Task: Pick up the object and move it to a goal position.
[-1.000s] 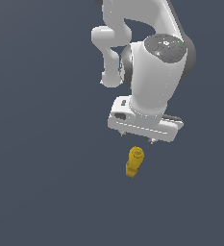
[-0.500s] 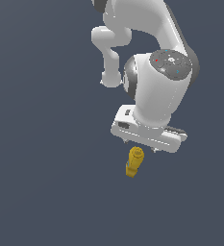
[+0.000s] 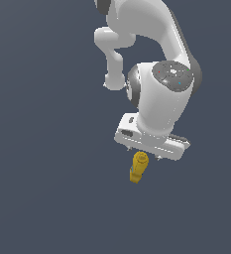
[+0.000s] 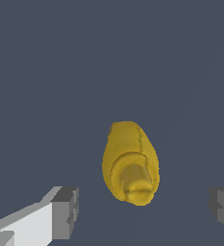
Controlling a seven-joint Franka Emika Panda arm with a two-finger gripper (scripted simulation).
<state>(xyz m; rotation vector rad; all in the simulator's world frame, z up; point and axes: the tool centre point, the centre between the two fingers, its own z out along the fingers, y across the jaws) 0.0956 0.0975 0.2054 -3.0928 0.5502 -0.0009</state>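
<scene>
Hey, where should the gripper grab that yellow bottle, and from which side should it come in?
Probably the wide body of the yellow bottle, not the narrower capped neck. It seems to stand upright with the cap facing the wrist camera, so coming straight down from above fits. The open gripper already has a finger on either side, ready to close across the body.

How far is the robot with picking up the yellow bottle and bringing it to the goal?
Done: the gripper is positioned above the yellow bottle, jaws open, one finger on each side of it in the wrist view. In hand: nothing yet; the fingers are clear of the bottle, which stands on the grey floor. Left: lowering, closing on the bottle, lifting it and carrying it. No goal marker is visible.
</scene>
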